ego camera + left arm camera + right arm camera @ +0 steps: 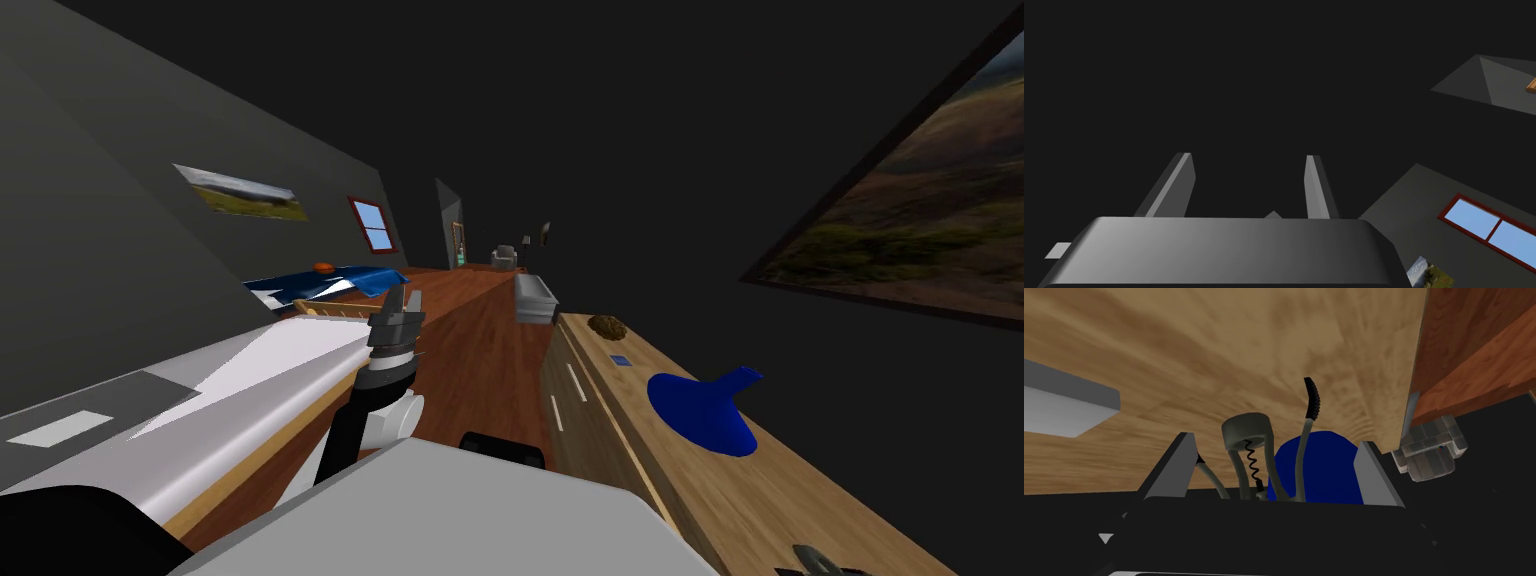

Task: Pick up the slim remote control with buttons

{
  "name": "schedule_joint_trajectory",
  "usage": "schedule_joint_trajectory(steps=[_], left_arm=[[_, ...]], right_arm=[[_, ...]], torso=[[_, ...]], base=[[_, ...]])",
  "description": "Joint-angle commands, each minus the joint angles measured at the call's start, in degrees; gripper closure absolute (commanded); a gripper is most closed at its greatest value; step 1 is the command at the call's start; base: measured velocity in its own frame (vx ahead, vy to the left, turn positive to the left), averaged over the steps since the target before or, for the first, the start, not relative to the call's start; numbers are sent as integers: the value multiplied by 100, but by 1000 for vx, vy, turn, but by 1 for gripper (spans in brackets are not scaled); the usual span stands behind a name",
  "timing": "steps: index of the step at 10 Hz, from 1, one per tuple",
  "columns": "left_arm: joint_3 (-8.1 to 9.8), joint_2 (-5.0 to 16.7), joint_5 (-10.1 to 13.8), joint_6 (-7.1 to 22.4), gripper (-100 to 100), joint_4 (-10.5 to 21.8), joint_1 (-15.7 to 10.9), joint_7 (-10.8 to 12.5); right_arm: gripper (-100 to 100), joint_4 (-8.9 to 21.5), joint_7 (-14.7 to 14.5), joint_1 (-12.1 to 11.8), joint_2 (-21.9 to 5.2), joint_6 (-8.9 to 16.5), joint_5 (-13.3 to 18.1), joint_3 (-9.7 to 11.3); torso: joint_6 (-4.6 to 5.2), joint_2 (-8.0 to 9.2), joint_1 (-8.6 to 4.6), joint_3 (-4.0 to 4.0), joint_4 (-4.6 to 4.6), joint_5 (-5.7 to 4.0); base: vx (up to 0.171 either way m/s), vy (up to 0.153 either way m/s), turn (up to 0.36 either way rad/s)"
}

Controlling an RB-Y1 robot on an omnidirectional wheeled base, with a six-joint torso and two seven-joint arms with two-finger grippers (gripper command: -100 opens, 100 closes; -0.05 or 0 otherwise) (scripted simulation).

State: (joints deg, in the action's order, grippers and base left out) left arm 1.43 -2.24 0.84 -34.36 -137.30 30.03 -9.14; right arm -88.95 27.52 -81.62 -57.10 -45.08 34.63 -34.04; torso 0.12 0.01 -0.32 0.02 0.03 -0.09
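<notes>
The right gripper [1275, 439] is gaping wide over the wooden counter [1199, 353], gripping nothing, with a corkscrew tool [1249, 438] and a blue funnel [1324, 463] showing between its fingers. The head view is adding the left gripper [404, 295], raised, open and empty. I cannot tell where the remote is lying.

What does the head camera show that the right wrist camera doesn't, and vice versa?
Head view alone: the raised left end effector, a blue cover, a brown lump on the light wooden counter. Right wrist view alone: the right end effector, fingers open, a grey corkscrew between them; a dark shape at the head view's bottom edge is too cut off to name. Both: that counter and the dark blue funnel-shaped object.
</notes>
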Motion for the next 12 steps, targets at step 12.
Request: schedule_joint_trajectory(steps=[12], left_arm=[[0,0,0,0,0,0,0,0]], right_arm=[[-100,1489,-8,-405,-451,-409,1823,341]], torso=[[4,6,0,4,2,-1]], base=[[-41,-37,180]])
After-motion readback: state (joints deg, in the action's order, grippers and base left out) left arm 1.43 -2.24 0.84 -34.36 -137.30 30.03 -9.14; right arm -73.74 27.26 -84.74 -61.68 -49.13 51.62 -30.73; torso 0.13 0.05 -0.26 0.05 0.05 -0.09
